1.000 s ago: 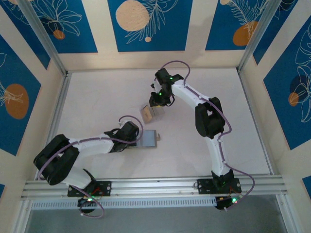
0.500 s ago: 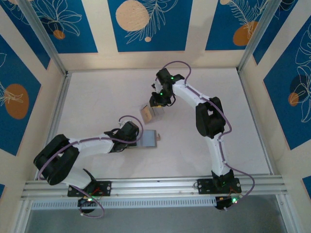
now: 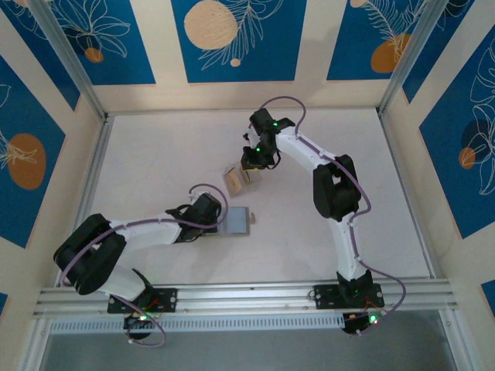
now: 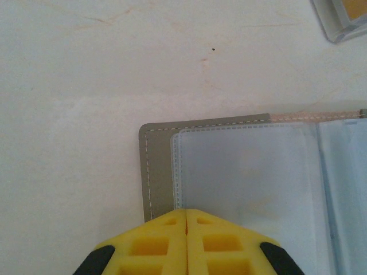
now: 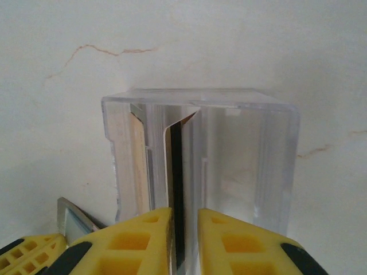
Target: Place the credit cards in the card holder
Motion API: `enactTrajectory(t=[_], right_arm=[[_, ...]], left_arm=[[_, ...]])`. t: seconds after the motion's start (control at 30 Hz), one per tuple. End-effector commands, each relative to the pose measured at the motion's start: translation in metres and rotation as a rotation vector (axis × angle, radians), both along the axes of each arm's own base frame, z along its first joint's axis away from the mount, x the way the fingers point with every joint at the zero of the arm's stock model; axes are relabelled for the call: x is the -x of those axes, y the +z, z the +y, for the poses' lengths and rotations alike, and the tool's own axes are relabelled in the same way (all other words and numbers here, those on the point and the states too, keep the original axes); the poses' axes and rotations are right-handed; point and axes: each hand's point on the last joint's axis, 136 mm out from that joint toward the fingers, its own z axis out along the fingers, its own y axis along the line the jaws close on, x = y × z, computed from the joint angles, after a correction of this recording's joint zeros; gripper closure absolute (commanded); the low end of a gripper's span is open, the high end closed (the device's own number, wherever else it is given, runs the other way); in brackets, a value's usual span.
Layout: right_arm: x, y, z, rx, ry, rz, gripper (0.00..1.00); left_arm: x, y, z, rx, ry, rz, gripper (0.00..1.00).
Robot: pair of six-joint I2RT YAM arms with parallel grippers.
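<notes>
right jaws straddle the black card [image 5: 177,189] inside the clear case [image 5: 246,166].

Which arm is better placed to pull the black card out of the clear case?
Right. The right hand straddles the black card standing in the clear case; the left hand is shut at the edge of the card holder, apart from the case.

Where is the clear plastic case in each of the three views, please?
Top: case at centre, just above the wallet.
Left wrist: case corner at top right, beyond the wallet.
Right wrist: case in the middle, large.
Landmark: the grey wallet, beside the case in top and left wrist.
</notes>
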Motion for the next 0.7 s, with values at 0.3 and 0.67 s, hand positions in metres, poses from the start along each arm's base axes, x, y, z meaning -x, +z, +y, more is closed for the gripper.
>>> enactTrajectory(t=[0.3, 0.67], right_arm=[[0.023, -0.011, -0.001, 0.121, 0.053, 0.023, 0.82], [0.023, -0.018, -0.001, 0.101, 0.047, 0.058, 0.82]], left_arm=[[0.039, -0.037, 0.016, -0.053, -0.026, 0.193, 0.94], [0.040, -0.038, 0.015, -0.052, -0.028, 0.196, 0.94]])
